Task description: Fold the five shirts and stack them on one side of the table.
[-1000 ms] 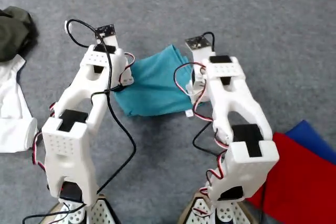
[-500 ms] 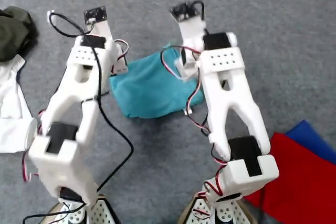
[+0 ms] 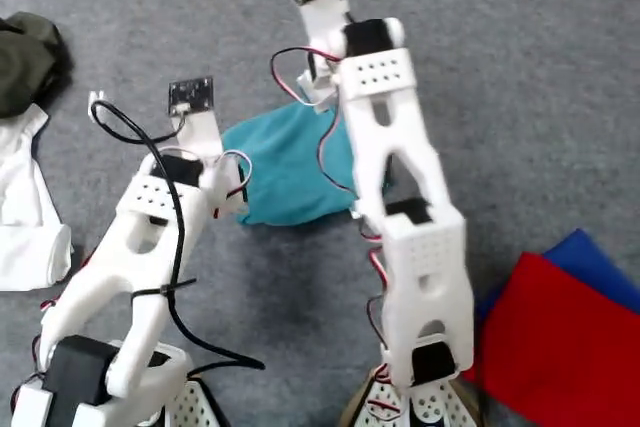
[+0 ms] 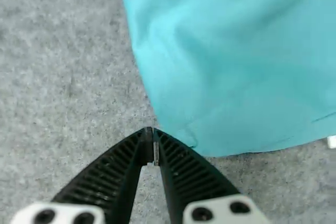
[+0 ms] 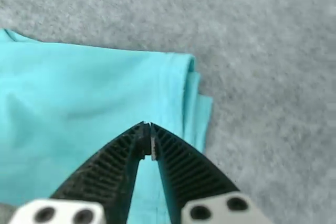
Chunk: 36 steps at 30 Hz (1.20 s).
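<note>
Since both pairs of fingers are pressed together on nothing — the left gripper (image 4: 151,145) just off the teal shirt's (image 3: 290,172) corner, the right gripper (image 5: 147,140) over its doubled edge — the shirt likely lies folded mid-table (image 3: 520,67), ready for the red shirt (image 3: 560,337) pile.

**Camera Arrangement**

The high view looks steeply down on the table (image 3: 560,67) from above the arm bases (image 3: 410,397). Each wrist view looks from close range past its own jaws at the teal shirt (image 3: 285,169), which all three views share.
</note>
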Tool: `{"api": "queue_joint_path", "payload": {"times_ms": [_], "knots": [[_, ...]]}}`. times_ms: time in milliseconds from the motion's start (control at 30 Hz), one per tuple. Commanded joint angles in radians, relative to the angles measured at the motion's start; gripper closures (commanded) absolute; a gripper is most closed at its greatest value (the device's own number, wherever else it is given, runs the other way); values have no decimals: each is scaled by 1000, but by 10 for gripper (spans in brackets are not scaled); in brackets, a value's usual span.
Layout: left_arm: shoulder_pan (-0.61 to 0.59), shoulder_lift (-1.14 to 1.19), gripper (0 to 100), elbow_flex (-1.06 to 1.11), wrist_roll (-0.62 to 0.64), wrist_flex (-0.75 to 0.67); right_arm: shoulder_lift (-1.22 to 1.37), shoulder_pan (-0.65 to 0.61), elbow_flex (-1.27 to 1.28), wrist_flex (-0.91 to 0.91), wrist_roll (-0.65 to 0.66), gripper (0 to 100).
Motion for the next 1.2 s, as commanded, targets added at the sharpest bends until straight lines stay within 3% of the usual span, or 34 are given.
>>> {"api": "queue_joint_path", "payload": {"times_ms": [0, 200, 533, 933, 1167], "knots": [[9, -13, 981, 15, 3, -35, 125, -25, -263, 61, 21, 993], [72, 91, 981, 9, -43, -31, 314, -13, -450, 126, 21, 993], [74, 263, 981, -69, -58, -2, 424, 82, -486, 114, 64, 993], [74, 312, 981, -92, -60, -3, 415, 99, -510, 100, 100, 993], [58, 260, 981, -190, -89, 133, 262, 36, -627, 203, 120, 993]]}}
